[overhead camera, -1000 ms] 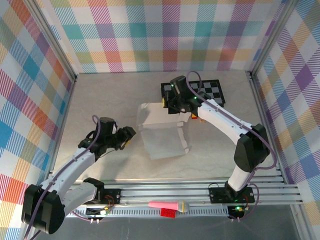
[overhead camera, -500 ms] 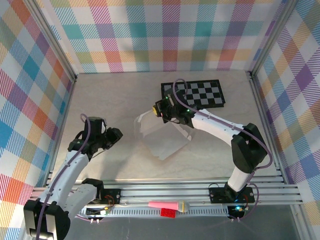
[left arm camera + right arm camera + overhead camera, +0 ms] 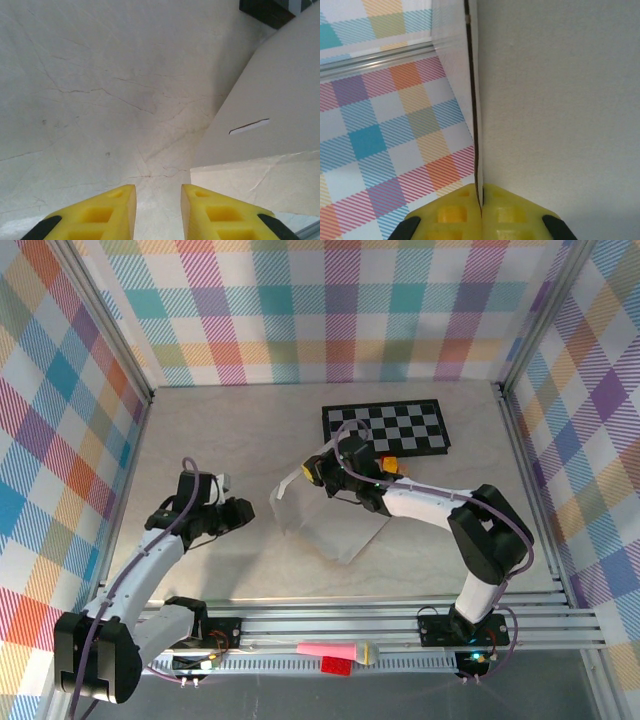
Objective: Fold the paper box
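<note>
The paper box (image 3: 325,520) is a pale white cardboard sheet lying mid-table, its far-left part lifted off the surface. My right gripper (image 3: 318,468) is shut on that raised edge; in the right wrist view the yellow fingers (image 3: 481,205) pinch the thin cardboard (image 3: 555,100) edge-on. My left gripper (image 3: 243,510) hovers low over the table left of the box, open, nothing between its yellow fingertips (image 3: 158,210). A slotted panel of the box (image 3: 270,110) rises at the right of the left wrist view.
A black-and-white checkerboard mat (image 3: 386,427) lies behind the box at the back right. Plaid walls enclose the table on three sides. A metal rail (image 3: 350,625) with a pink item (image 3: 330,650) runs along the near edge.
My right gripper has pulled the box's far edge leftward and toward the near side, turning the sheet. My left arm drew back left, then swung right toward the box again.
</note>
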Tool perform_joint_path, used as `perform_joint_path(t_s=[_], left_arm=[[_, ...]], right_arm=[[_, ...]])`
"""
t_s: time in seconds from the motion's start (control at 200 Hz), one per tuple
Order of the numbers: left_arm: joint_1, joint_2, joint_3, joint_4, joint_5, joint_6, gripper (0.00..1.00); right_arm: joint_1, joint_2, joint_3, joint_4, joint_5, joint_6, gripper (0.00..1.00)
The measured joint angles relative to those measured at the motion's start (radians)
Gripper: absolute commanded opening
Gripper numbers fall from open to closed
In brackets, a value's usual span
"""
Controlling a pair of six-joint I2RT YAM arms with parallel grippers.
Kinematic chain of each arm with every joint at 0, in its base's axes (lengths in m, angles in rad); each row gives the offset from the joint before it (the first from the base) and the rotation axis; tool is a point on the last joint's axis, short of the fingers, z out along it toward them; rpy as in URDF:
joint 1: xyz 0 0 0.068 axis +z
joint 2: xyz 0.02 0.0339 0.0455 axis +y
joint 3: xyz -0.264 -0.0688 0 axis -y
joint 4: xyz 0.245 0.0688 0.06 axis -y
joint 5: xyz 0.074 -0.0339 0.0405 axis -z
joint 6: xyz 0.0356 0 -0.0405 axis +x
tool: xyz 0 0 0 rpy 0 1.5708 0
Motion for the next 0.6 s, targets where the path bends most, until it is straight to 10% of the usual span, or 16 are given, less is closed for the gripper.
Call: perform_joint_path(t_s=[0.6], left_arm=[[-0.22,0.043,-0.045,0.061,-0.091,-0.03,0.29]], right_arm=[[0.0,-0.069,-0.286,0.344,-0.09,-0.092,0.0]])
